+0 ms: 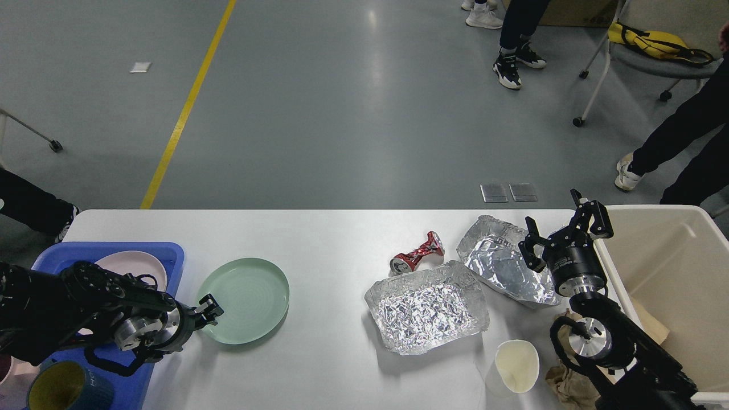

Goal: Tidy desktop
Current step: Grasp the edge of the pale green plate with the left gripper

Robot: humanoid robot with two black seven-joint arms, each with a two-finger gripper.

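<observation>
A: Where does the job stand? The worktop (330, 239) fills the lower half of the frame and still carries clutter.

B: Yes; dishes seem meant for the blue tray (171, 253) at lower left, which already holds a pink plate (134, 265), and rubbish for the cream bin (660, 256) at lower right; hence an arm on each side.

A: The left arm?

B: It reaches in low from the lower left edge; the left gripper (209, 310) sits at the near-left rim of the green plate (246, 299), fingers slightly apart, apparently around the rim; whether they pinch it, I cannot tell.

A: And the right?

B: Raised from the lower right; the right gripper (566, 228) points up, spread wide and empty, above the farther foil tray (501, 265); the nearer foil tray (427, 307), crushed can (417, 252) and paper cup (515, 364) lie loose.
</observation>
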